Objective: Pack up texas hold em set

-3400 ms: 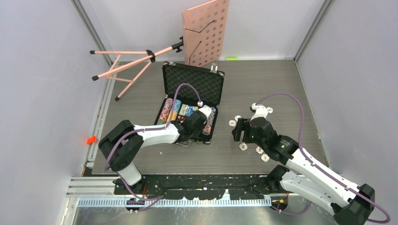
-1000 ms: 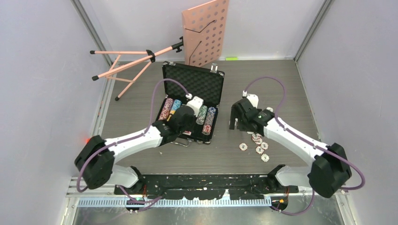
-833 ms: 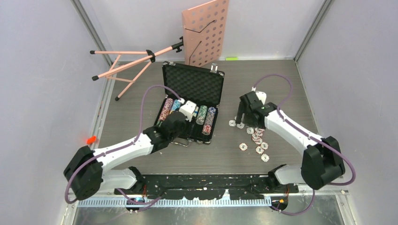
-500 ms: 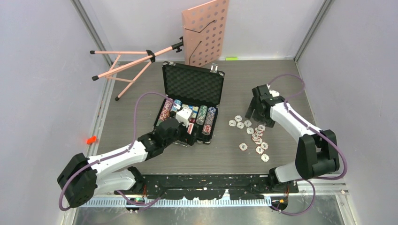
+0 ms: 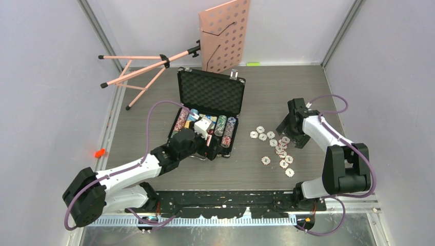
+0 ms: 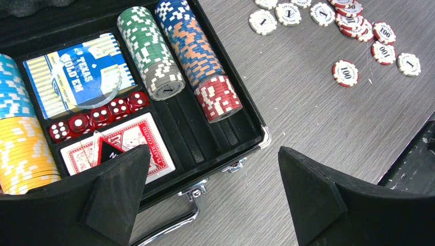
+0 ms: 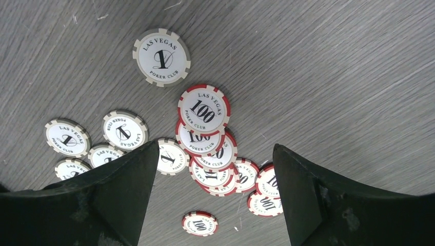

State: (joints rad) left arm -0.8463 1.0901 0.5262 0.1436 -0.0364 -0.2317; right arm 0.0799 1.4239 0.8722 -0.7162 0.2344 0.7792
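**Top view.** Case [image 5: 211, 92] stands open mid-table [image 5: 154, 113], with the lid up at the far side and the handle edge near. Its long axis runs left–right. Loose chips [image 5: 279, 148] lie flat on the table just right of the case, in a scatter running far-left to near-right. Left gripper [image 5: 209, 139] hangs over the near part of the tray. Right gripper [image 5: 292, 132] hangs over the far-right part of the scatter, so the right arm is clearly the nearer to the chips.

**Left wrist view.** Left gripper [image 6: 213, 159] has its fingers wide with nothing between them.
- Chip rows [image 6: 190, 46] lie on edge below, axes far–near.
- Beside them are the blue deck [image 6: 77, 77], dice [image 6: 97, 118] and red deck [image 6: 128, 148].
- The right-hand row stops short. The bare groove at its near end looks like room for more.

**Right wrist view.** Right gripper [image 7: 214, 154] has its fingers wide and empty. Overlapping red 100 chips [image 7: 204, 110] sit directly under the gap, and white 1 chips [image 7: 123, 130] lie off to one side.

**Judgement.** The next pick falls to the right arm, by straight descent. Flat chips offer only thin edges, so the grip may slip.
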